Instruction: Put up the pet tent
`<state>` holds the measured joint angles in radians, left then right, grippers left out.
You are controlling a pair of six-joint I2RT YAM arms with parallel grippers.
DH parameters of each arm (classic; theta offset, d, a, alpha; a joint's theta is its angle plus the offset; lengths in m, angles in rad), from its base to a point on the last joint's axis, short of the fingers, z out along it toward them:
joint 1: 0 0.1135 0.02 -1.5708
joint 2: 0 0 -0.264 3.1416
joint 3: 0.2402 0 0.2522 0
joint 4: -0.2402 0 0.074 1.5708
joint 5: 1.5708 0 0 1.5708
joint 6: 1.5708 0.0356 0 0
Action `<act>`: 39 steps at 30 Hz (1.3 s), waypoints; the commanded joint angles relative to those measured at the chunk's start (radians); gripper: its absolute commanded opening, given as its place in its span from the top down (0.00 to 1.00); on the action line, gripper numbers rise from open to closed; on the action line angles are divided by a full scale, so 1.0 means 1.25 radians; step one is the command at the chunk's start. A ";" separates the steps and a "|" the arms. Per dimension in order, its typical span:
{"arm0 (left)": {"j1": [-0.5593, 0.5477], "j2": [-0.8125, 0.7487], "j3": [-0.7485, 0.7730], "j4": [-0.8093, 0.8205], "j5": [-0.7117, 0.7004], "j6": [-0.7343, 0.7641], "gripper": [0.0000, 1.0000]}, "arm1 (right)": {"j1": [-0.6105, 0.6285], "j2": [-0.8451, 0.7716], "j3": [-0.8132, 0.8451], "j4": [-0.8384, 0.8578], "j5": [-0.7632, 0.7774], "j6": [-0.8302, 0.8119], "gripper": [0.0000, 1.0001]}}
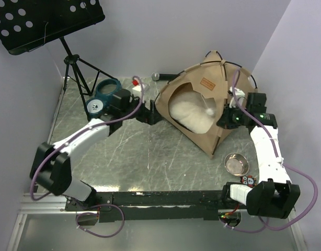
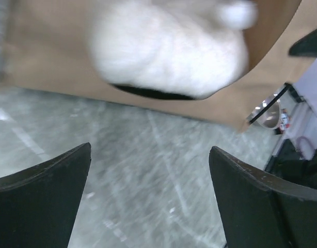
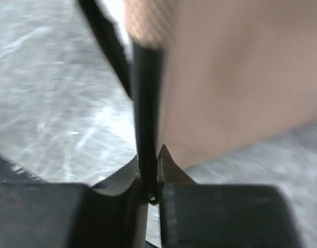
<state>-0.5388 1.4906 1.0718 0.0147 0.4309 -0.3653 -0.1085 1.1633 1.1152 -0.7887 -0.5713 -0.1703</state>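
The tan cloth pet tent [image 1: 194, 78] stands at the back right of the grey table [image 1: 150, 157], a pale fluffy cushion [image 1: 189, 112] inside; the right gripper [image 3: 151, 181] pinches its thin black pole [image 3: 147, 103]; the left gripper [image 2: 148, 196] gapes wide, empty, near it.

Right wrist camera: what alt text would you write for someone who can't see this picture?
The right gripper is shut on a thin black pole of the pet tent, whose tan fabric fills the right side, slightly blurred. A scratched grey table lies behind them.
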 commanded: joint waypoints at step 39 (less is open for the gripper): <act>0.283 0.499 0.570 -0.535 -0.039 0.618 0.95 | -0.137 -0.220 0.159 -0.342 -0.078 -0.228 0.00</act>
<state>-0.0990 2.2272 1.8996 -0.6880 0.3573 0.6170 -0.2756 0.8757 1.2633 -1.2247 -0.6449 -0.4591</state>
